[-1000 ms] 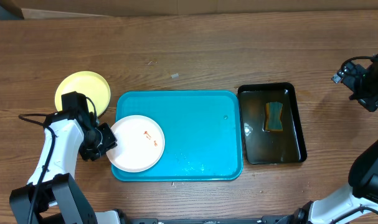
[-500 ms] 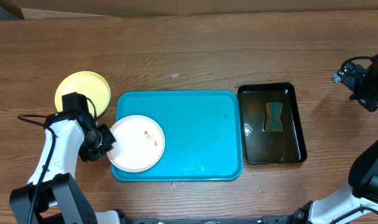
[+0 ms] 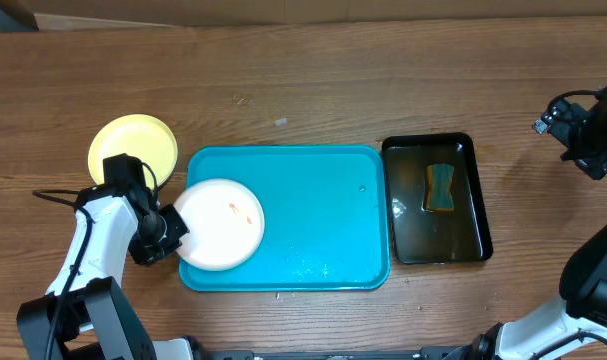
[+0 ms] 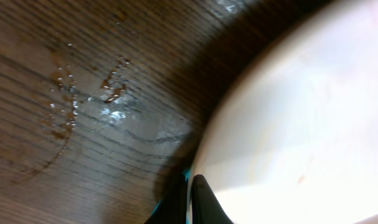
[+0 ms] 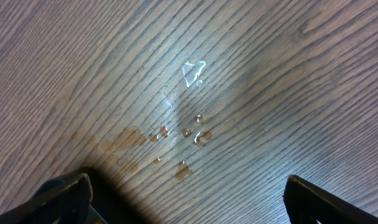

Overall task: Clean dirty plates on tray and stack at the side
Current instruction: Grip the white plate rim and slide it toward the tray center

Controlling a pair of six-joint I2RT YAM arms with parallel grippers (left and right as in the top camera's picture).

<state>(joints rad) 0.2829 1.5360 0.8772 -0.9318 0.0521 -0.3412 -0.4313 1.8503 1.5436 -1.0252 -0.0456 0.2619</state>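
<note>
Left gripper [image 4: 189, 200] clenched on the near-left rim of the white plate [image 3: 219, 225]; wrist view shows the two dark fingers nipped together over the plate's edge, a sliver of teal just below them. Plate sits at the left end of the teal tray [image 3: 313, 215], its left side overhanging the tray's rim toward the gripper. Faint orange-red smears on the plate's face, upper right of centre. Whether the gripped edge is raised off the tray, cannot tell. Yellow plate [image 3: 133, 147] lies alone on the table [image 3: 313, 80], just up-left of the tray and apart from it, beside the left arm. Black tray [image 3: 473, 235] stands against the teal tray's right side, holding dark water and a sponge [image 3: 441, 187] in its upper half. Right gripper [image 5: 185, 193] spread wide, holding nothing, over bare wood at the far right, well apart from both trays. Wrist view there shows water drops [image 5: 189, 134] and a brownish smear on the wood grain.
</note>
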